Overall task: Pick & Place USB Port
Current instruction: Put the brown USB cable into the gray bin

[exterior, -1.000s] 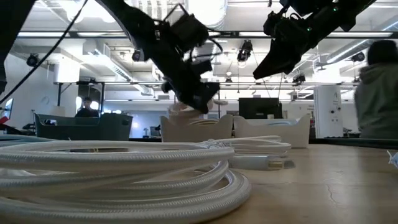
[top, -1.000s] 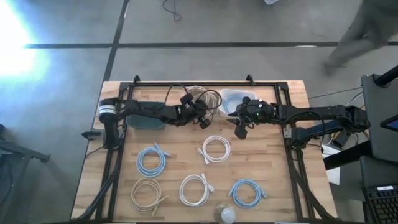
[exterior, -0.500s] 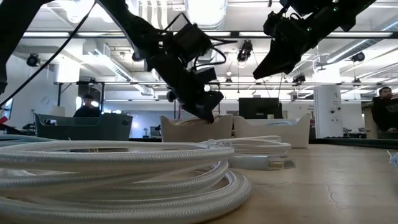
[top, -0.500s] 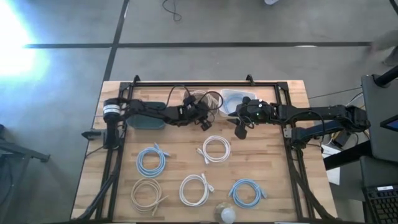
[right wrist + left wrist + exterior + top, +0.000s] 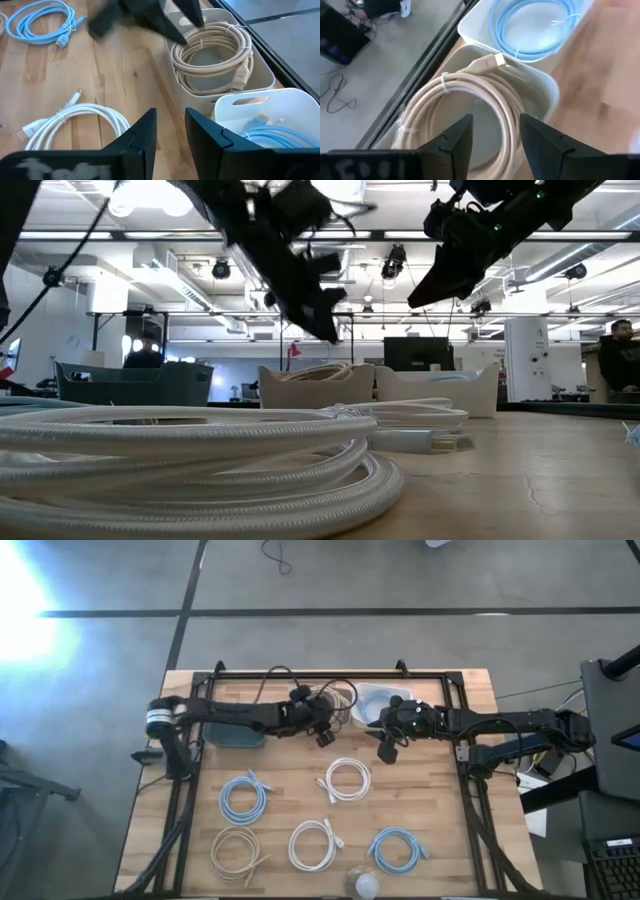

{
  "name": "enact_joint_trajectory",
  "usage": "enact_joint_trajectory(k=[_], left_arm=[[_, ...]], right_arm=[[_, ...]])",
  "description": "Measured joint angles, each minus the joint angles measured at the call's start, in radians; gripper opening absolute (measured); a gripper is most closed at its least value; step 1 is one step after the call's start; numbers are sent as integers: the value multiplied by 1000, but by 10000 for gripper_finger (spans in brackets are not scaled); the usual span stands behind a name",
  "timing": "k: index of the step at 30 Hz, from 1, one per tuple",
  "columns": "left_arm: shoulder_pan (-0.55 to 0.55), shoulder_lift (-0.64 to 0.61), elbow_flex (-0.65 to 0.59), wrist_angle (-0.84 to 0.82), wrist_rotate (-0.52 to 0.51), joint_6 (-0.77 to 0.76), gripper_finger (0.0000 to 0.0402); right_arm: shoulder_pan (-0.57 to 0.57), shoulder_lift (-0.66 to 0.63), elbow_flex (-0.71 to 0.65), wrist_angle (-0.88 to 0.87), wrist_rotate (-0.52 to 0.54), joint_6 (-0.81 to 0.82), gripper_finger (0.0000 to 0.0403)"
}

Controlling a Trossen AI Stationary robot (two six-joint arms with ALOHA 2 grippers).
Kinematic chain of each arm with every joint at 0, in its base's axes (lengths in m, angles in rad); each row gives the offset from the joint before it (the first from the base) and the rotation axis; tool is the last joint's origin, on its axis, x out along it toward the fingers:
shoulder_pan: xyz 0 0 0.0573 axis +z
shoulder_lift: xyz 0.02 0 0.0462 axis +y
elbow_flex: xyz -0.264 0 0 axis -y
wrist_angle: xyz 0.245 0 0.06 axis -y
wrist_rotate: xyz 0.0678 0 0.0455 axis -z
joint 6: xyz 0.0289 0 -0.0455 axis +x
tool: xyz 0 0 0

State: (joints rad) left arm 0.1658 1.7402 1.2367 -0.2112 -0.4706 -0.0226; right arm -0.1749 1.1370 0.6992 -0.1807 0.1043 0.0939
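Lying nearest the front table edge in the high view are a cream coiled cable (image 5: 237,849), a white coiled cable (image 5: 313,844) and a light blue coiled cable (image 5: 397,849), with a pale round object (image 5: 364,885) at the very edge. One row farther back rest another blue cable (image 5: 243,797) and another white cable (image 5: 345,779). All five loose coils appear untouched, so most of the sorting judged from the task remains.

Beyond them hover both arms. The right gripper (image 5: 386,751) hangs above bare wood, its fingers slightly parted and holding nothing, as its wrist view shows. The left gripper (image 5: 324,737) sits above the left bin; its wrist view shows its fingers spread and empty, looking down into a bin.

At the back edge stand two white bins side by side. The left bin (image 5: 547,95) holds a beige USB cable (image 5: 465,107), coiled, its plug resting on top. The right bin (image 5: 280,107) holds a blue cable (image 5: 265,132). So two cables look already placed. A dark grey tray (image 5: 233,738) lies to the left, under the left arm.

The wrist views reveal the bin contents, which the high view largely hides under the arms. The low view, level with the table, shows a white coil (image 5: 190,450) filling its foreground and the grippers raised clear of the bins, plus a person (image 5: 622,360) in the room behind
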Motion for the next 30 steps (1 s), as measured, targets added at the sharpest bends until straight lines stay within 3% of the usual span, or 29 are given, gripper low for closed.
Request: enact_joint_trajectory(k=[8,14,22,30], left_arm=[[-80,-182,1,-233,172,-17,170],[-215,-238,1,-410,313,-122,170],[-470,-220,-1,-587,316,-352,170],[-707,-171,-1,-601,313,-478,170]], right_arm=[[0,0,-12,0,0,10,81],[0,8,-13,0,0,11,75],[0,10,-13,-1,0,35,79],[0,10,-13,-1,0,38,73]])
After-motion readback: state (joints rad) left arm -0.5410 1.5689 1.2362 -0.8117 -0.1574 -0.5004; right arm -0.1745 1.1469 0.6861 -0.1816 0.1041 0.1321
